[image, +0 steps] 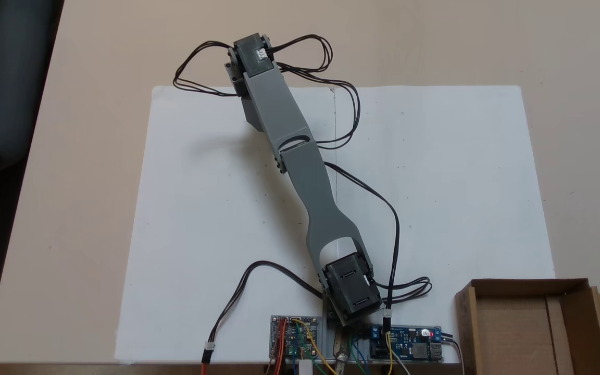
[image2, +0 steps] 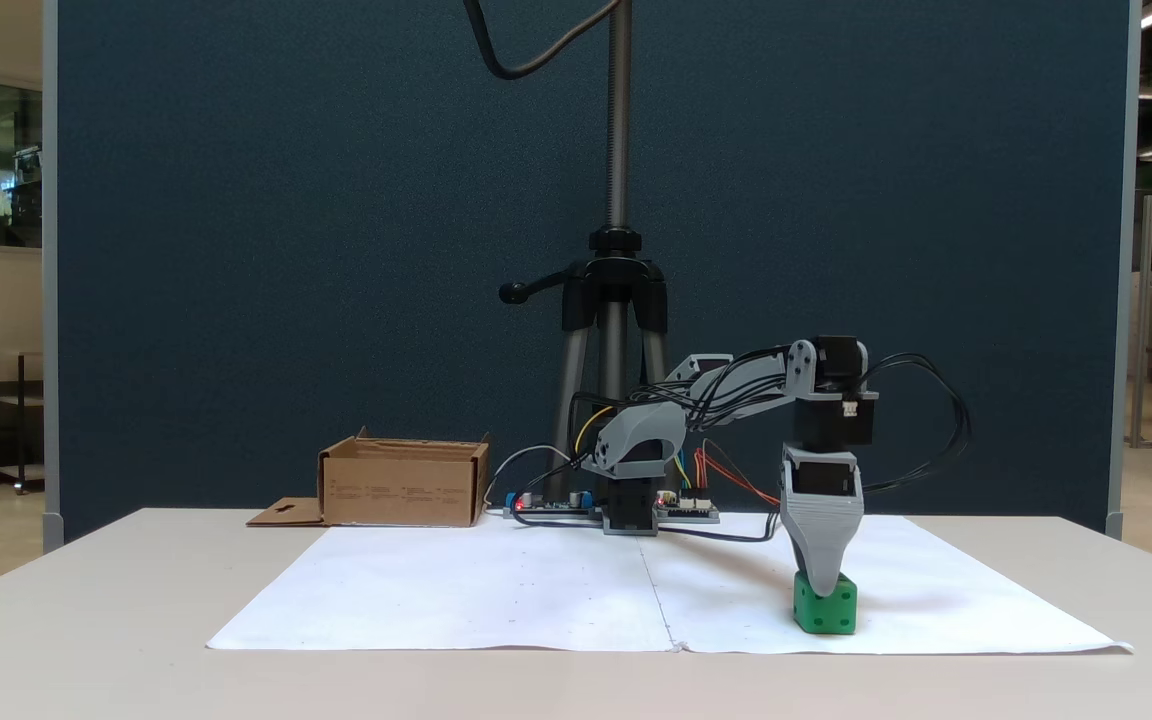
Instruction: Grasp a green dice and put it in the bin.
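The green dice (image2: 826, 608) rests on the white paper (image2: 496, 590), right of centre in a fixed view from the front. My gripper (image2: 818, 584) points straight down, and its grey tapered tip overlaps the dice's top edge. Only one jaw shows there, the other lying behind it, so the gap cannot be seen. In a fixed view from above, the grey arm (image: 300, 166) stretches to the upper left and covers the dice. The bin, a brown cardboard box (image2: 404, 487), stands at the left behind the paper; from above the bin (image: 466, 323) is at the bottom right.
Circuit boards (image: 407, 344) and loose black cables (image: 394, 224) lie around the arm's base (image: 349, 291). A tripod (image2: 616, 300) stands behind the table before a dark blue screen. The paper (image: 461, 182) covers the middle of the beige table (image: 71, 208).
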